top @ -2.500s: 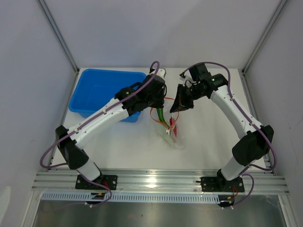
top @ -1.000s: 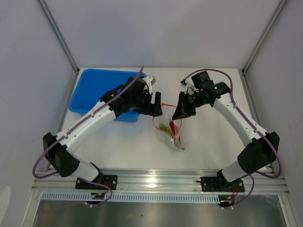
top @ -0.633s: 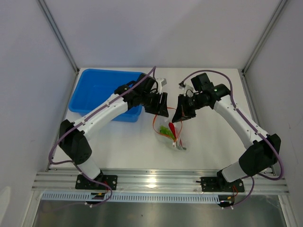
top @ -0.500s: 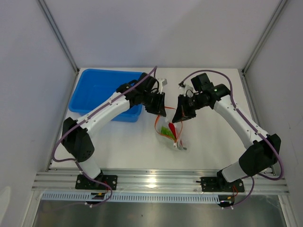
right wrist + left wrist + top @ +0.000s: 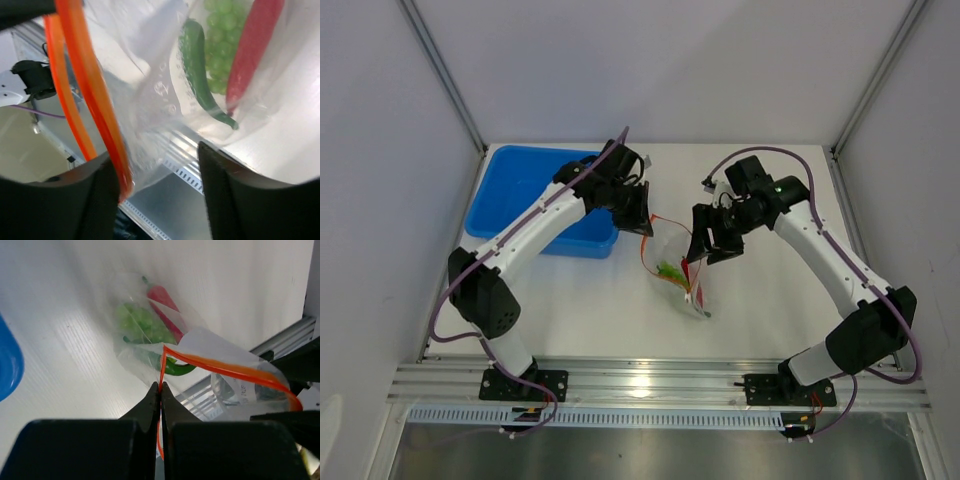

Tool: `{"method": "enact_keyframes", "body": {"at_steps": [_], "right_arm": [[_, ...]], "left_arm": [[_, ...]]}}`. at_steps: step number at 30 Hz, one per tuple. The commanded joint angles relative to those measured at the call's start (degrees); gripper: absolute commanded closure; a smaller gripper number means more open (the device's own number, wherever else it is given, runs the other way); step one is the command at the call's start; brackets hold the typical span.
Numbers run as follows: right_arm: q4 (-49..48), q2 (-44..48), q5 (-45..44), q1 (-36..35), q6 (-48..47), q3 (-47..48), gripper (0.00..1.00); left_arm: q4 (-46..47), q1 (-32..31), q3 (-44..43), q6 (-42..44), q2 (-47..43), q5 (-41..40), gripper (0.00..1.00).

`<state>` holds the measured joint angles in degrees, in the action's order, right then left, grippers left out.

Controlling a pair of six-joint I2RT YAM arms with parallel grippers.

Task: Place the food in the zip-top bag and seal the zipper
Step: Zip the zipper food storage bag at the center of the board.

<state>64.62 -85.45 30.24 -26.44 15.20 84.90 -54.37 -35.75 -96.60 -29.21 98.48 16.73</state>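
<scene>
The zip-top bag (image 5: 677, 268) hangs clear and floppy at mid-table, its lower end on the table. Inside is the food: light-green grapes (image 5: 137, 322), a slim red piece (image 5: 162, 302) and a darker-green piece (image 5: 199, 82). My left gripper (image 5: 642, 214) is shut on the left end of the zipper (image 5: 225, 371), the orange strip pinched between its jaws (image 5: 161, 387). My right gripper (image 5: 706, 246) stands open at the bag's right end. In the right wrist view the zipper (image 5: 92, 95) and clear film pass between its spread fingers (image 5: 157, 160).
A blue plastic tub (image 5: 532, 195) stands at the back left, right beside my left arm; its rim (image 5: 7, 365) shows in the left wrist view. An aluminium rail (image 5: 660, 380) runs along the near table edge. White walls enclose the sides.
My left gripper has shut on the zipper's left end and drawn back to the left. My right gripper, shut a second ago, has opened around the bag's right end.
</scene>
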Motion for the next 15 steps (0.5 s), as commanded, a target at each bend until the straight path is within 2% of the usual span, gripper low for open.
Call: {"method": "enact_keyframes", "body": {"at_steps": [1,5,10,15], "right_arm": [[3.49,4.05,-4.75,-0.81,-1.84,3.43,0.34],[2.62,7.91,-6.24,-2.13,-2.02,3.25,0.29],[0.16,13.28,-10.00,-6.94,-4.03,2.20,0.27],[-4.66,19.86,-13.36,-10.91,-3.69,-4.47,0.27]], "left_arm": [[-4.60,1.12,-3.68,-8.04,-1.88,-4.06,1.00],[-6.45,1.12,-5.53,-14.01,-1.89,-4.78,0.99],[-8.30,1.12,-8.26,-16.57,-0.83,-4.34,1.00],[-7.68,1.03,-8.34,-18.69,-0.83,-2.58,1.00]]}}
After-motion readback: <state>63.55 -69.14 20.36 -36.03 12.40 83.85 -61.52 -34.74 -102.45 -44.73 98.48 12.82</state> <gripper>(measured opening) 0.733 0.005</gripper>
